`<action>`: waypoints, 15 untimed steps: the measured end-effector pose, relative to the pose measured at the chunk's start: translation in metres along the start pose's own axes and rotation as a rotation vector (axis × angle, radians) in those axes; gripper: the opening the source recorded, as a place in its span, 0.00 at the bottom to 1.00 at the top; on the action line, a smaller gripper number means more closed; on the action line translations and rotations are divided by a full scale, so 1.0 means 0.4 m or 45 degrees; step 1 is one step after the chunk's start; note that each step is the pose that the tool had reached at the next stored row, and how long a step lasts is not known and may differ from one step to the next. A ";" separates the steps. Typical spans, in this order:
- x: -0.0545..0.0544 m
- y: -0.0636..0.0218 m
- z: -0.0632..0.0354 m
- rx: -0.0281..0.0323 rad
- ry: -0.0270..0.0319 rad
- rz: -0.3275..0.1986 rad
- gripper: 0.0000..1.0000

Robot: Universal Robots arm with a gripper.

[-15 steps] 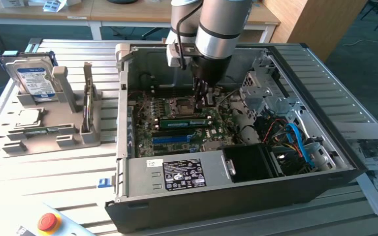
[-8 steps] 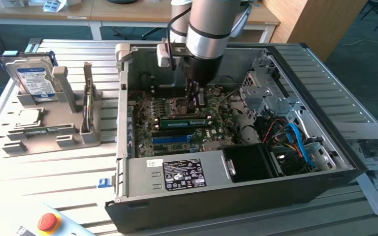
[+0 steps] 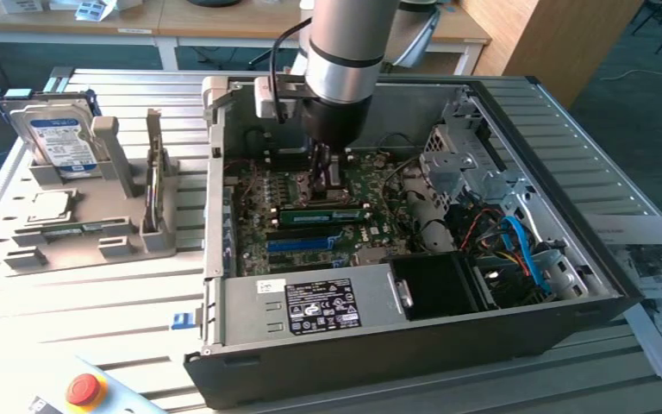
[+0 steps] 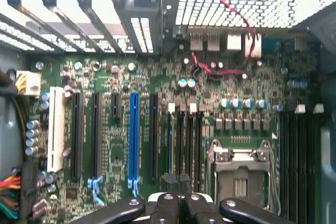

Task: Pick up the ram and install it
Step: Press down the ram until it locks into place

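Arm is reaching down into the open computer case (image 3: 607,285), with the gripper (image 3: 328,164) low over the motherboard (image 3: 308,233). In the wrist view the gripper (image 4: 178,182) has its fingertips pressed together, fully closed, with nothing visible between them. A green ram stick (image 3: 321,212) lies seated flat in a slot on the board, just below the gripper in the exterior view; the fingers are near it but apart from it. Judgement: the pick and the insertion look done, with the stick sitting level in its slot; whether the slot latches have locked cannot be told. A second green stick (image 3: 72,229) rests in the grey fixture (image 3: 135,246) outside the case, beside the hard drive (image 3: 58,142).
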State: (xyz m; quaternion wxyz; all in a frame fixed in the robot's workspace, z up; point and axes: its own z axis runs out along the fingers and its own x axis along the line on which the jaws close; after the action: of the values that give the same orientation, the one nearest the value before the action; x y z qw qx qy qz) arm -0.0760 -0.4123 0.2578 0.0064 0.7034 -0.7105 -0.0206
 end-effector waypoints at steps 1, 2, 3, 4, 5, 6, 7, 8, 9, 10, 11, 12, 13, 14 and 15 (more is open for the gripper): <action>0.000 0.001 0.000 0.0001 -0.0001 0.000 0.10; 0.000 0.001 0.000 0.0000 0.0000 0.000 0.10; 0.000 0.001 0.000 0.0000 0.0000 0.000 0.10; 0.000 0.001 0.000 0.0000 0.0000 0.000 0.10; 0.000 0.001 0.000 0.0000 0.0000 0.000 0.10; 0.000 0.001 0.000 0.0000 0.0000 0.000 0.10; 0.001 0.002 0.000 0.0000 0.0000 0.000 0.10; 0.002 0.002 0.000 0.0000 0.0001 0.000 0.10; 0.003 0.001 0.000 0.0000 0.0000 0.000 0.10; 0.005 0.001 0.000 0.0000 0.0000 0.000 0.10; 0.006 0.001 0.000 0.0000 0.0000 0.000 0.10; 0.007 0.002 0.000 0.0000 0.0000 0.000 0.10; 0.007 0.002 0.000 0.0000 -0.0001 0.000 0.10; 0.007 0.001 0.000 0.0000 -0.0001 0.000 0.10; 0.007 0.001 0.000 0.0000 0.0000 0.000 0.10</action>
State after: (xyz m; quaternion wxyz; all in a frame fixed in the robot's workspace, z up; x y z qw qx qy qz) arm -0.0766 -0.4150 0.2578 0.0064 0.7034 -0.7105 -0.0206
